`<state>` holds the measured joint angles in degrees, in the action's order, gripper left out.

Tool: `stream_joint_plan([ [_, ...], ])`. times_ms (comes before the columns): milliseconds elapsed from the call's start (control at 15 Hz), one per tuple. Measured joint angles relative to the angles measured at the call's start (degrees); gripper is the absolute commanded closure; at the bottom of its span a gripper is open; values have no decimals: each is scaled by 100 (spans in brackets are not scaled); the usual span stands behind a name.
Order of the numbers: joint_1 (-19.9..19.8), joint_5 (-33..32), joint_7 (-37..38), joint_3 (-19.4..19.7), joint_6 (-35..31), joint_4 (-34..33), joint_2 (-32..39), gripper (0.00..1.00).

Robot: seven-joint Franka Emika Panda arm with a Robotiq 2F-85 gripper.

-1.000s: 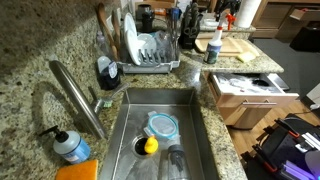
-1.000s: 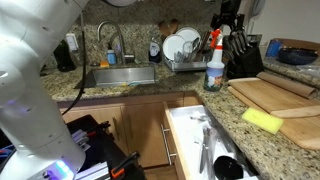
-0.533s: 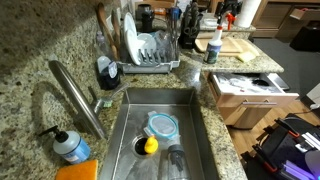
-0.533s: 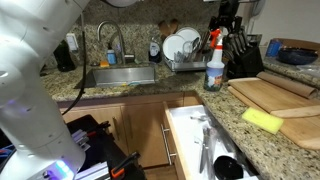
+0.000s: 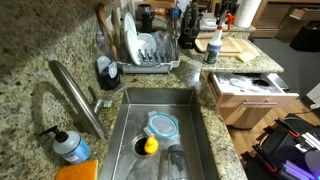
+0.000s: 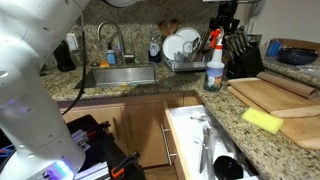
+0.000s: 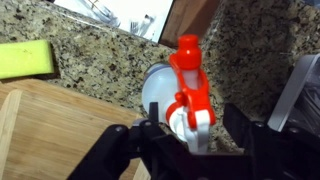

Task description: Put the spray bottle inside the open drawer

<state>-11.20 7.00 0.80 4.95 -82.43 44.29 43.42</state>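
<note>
The spray bottle point(image 5: 212, 45) has a white body and a red trigger head and stands upright on the granite counter by the cutting board; it also shows in an exterior view point(image 6: 214, 62). In the wrist view its red head point(image 7: 188, 75) sits between my two black fingers. My gripper point(image 7: 188, 128) is open, with a gap to the bottle on each side. In both exterior views the gripper point(image 6: 225, 18) hangs just above the bottle point(image 5: 222, 12). The open drawer point(image 5: 250, 88) is pulled out below the counter and holds utensils point(image 6: 205, 140).
A dish rack point(image 5: 150, 52) with plates stands beside the sink point(image 5: 160, 130). A knife block point(image 6: 243, 50) is right behind the bottle. A wooden cutting board point(image 6: 275, 95) and a yellow sponge point(image 6: 262, 120) lie on the counter. A soap dispenser point(image 5: 70, 145) stands by the tap.
</note>
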Motion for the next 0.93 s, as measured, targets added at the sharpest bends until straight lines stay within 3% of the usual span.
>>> stream_joint_plan([
  [333, -5, 136, -198, -58, -435, 31, 24, 97],
  [400, -13, 135, -219, -57, -504, 34, 28, 93],
  [933, -60, 123, -233, -54, -689, 32, 36, 93],
])
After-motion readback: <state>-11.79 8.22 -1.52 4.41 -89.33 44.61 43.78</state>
